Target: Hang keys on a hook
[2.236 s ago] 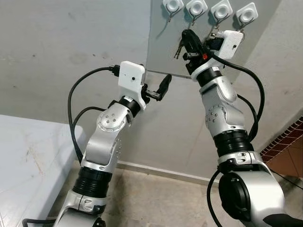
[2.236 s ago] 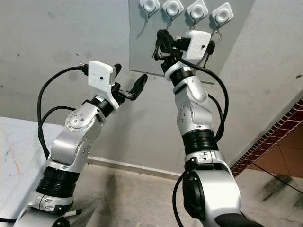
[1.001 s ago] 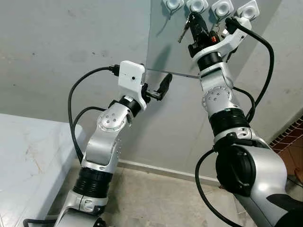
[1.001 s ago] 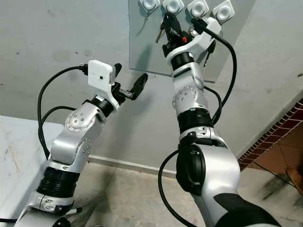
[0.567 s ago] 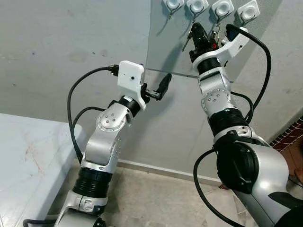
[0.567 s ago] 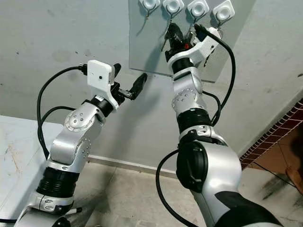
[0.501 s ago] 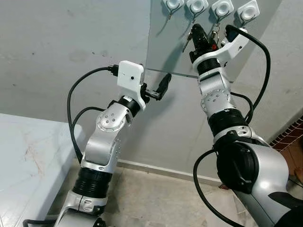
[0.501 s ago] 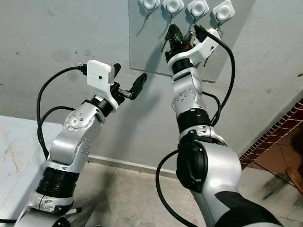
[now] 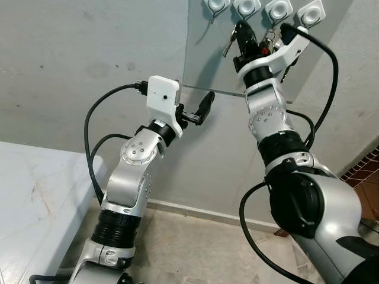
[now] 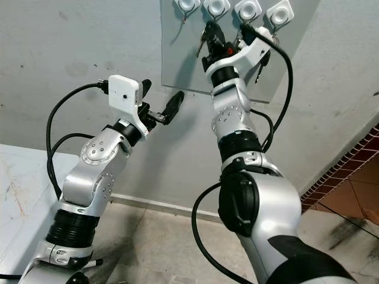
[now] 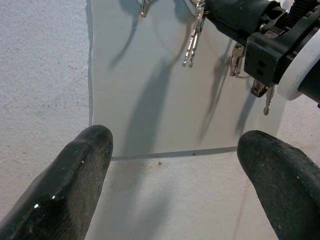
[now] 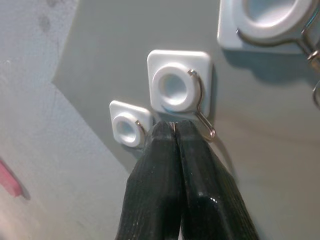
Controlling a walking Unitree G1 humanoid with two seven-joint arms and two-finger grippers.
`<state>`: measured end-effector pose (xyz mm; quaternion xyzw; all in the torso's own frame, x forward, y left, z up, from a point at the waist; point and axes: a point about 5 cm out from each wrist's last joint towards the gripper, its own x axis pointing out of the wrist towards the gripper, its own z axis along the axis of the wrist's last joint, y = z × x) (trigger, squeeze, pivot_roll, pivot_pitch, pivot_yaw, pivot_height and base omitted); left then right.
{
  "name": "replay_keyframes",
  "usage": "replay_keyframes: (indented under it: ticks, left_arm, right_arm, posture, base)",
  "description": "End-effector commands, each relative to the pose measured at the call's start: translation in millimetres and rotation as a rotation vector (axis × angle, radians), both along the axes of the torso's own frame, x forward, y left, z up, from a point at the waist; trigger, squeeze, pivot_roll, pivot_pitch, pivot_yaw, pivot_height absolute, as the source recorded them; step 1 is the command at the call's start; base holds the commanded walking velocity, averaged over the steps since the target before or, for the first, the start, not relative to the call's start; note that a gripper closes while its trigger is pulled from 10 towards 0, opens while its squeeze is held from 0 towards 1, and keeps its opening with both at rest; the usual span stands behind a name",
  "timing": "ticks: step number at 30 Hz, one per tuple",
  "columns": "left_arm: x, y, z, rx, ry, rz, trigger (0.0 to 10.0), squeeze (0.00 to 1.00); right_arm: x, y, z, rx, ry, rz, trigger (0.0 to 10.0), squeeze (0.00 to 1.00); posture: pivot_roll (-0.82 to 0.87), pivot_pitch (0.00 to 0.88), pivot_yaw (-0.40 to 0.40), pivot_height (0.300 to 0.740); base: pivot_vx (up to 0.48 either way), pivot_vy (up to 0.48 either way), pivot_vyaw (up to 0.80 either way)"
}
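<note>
Four white hooks sit in a row on a grey panel (image 9: 201,65) on the wall. My right gripper (image 9: 241,31) is raised to the panel, shut on the ring of a bunch of keys (image 9: 230,42) that dangles below its fingers. In the right wrist view the shut fingertips (image 12: 171,129) pinch a thin metal ring just under the wire tip of the second hook (image 12: 179,86); whether the ring touches it I cannot tell. My left gripper (image 11: 175,142) is held open lower left of the panel, with nothing in it.
Other keys (image 11: 237,60) hang from the third hook (image 9: 277,10). The first hook (image 9: 216,6) carries nothing. A white table (image 9: 29,195) stands at the lower left, tiled floor lies below, and a red brick skirting (image 9: 361,171) runs at the right.
The right gripper dipped below the second hook and has now lifted a little back up towards it, keys still held. The left arm has not moved.
</note>
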<state>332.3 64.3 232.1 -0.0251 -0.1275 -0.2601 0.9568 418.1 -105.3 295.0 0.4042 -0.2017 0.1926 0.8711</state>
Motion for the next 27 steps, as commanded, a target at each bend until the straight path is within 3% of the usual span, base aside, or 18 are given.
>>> replay_keyframes:
  ticks: [1,15,24,27]
  left_arm:
    - [-1.8,-2.0,3,0.000,-0.009,-0.013,10.0,0.00]
    - [-2.5,-1.7,3,-0.005,-0.005,-0.008,10.0,0.00]
    - [-2.8,-1.3,2,-0.006,-0.002,-0.009,10.0,0.00]
    - [-3.0,-1.3,2,-0.006,0.000,-0.009,10.0,0.00]
  right_arm:
    - [0.8,-5.0,12,0.012,-0.023,-0.020,10.0,0.00]
    - [4.1,-13.4,-3,0.115,0.082,-0.056,10.0,0.00]
    - [0.8,-14.5,-19,0.307,0.054,-0.013,10.0,0.00]
    - [-0.1,-13.8,-21,0.324,0.045,-0.005,10.0,0.00]
  posture:
    - [0.02,0.081,-0.033,0.732]
    - [0.03,0.085,-0.036,0.732]
    - [0.02,0.091,-0.034,0.732]
    - [0.02,0.091,-0.034,0.732]
  base:
    - [0.000,0.000,0.00]
    - [0.000,0.000,0.00]
    - [0.000,0.000,0.00]
    - [0.000,0.000,0.00]
